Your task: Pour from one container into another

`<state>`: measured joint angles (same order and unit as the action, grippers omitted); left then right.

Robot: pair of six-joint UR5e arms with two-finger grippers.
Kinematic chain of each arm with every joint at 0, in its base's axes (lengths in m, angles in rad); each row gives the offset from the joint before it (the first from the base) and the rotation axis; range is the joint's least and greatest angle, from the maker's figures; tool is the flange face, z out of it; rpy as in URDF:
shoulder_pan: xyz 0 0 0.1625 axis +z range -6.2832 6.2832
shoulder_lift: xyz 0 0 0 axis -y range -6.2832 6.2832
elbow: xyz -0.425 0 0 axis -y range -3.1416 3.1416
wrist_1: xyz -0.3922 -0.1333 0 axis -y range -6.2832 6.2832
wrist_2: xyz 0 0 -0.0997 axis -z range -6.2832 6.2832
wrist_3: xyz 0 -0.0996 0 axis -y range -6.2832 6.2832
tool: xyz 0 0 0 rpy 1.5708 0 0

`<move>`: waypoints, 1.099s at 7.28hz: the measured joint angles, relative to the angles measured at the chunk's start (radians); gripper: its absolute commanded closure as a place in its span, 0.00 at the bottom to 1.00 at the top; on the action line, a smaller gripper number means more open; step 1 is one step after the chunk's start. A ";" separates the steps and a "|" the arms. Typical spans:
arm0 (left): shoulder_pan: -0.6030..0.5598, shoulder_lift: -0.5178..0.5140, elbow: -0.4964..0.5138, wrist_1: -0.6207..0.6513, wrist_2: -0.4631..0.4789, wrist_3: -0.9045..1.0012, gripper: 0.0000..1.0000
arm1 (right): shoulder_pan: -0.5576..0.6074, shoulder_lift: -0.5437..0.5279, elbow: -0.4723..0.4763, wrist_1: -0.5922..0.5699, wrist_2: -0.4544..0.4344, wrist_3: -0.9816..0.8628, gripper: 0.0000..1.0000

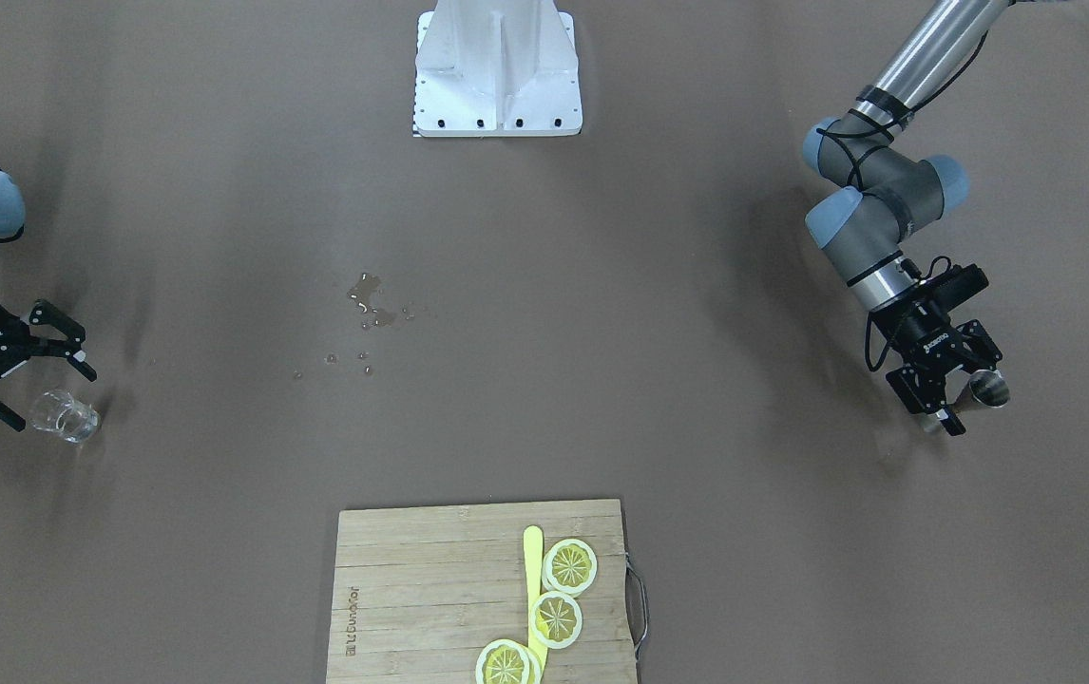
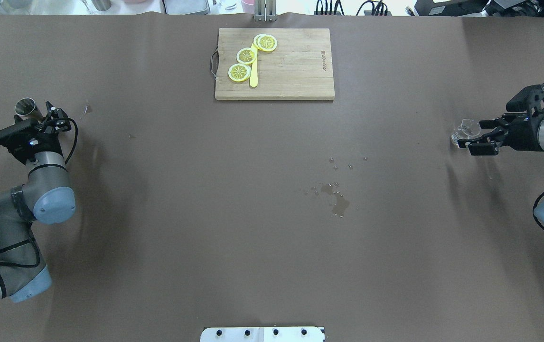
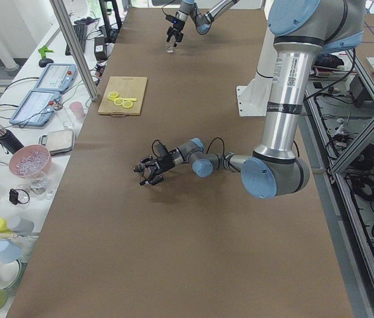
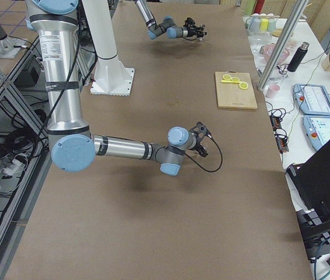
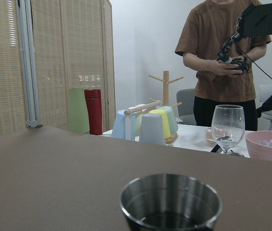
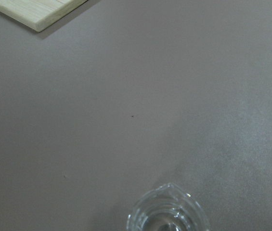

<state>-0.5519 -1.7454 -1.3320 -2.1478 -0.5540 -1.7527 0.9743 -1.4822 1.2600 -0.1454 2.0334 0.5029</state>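
A small steel cup (image 2: 26, 107) stands upright near the table's left end, and it fills the bottom centre of the left wrist view (image 5: 170, 201). My left gripper (image 1: 974, 394) is open and low at the table, the steel cup (image 1: 989, 388) standing at its fingertips. At the table's right end a clear glass with a spout (image 2: 464, 131) stands upright. My right gripper (image 2: 480, 137) is open just behind it, its fingertips beside the glass (image 1: 65, 416). From above, the right wrist view shows the glass (image 6: 168, 214); no fingers show there.
A wooden cutting board (image 2: 295, 71) with three lemon slices (image 2: 246, 56) and a yellow knife lies at the far middle. Spilled drops and a small puddle (image 2: 339, 203) mark the table's centre. A person (image 5: 222, 62) stands beyond the table's far edge by a side table with cups.
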 measured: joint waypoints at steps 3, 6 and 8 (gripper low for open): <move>0.002 -0.007 0.003 0.011 0.000 0.003 0.53 | -0.025 0.002 -0.017 0.000 -0.072 0.010 0.01; 0.010 -0.014 0.013 0.014 0.001 0.007 0.66 | -0.045 0.007 -0.022 0.000 -0.093 0.015 0.01; 0.013 -0.017 0.015 0.014 0.001 0.011 0.89 | -0.061 0.013 -0.032 0.000 -0.104 0.017 0.01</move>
<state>-0.5391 -1.7620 -1.3174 -2.1334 -0.5533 -1.7416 0.9130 -1.4688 1.2280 -0.1457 1.9294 0.5197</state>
